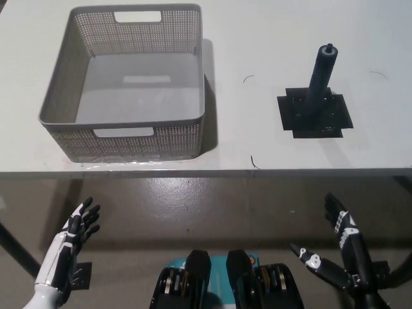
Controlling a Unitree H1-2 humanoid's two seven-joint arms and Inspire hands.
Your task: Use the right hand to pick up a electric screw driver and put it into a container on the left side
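A dark electric screwdriver stands upright on a black square base at the right of the white table. A grey perforated basket with nothing in it sits at the table's left. My black right hand hangs open below the table's front edge at the lower right, well short of the screwdriver. My white left hand rests open at the lower left, also below the table edge.
The table's front edge crosses the picture at mid height, with grey floor beneath it. Bare white tabletop lies between the basket and the screwdriver. A dark table leg slants at the far lower left.
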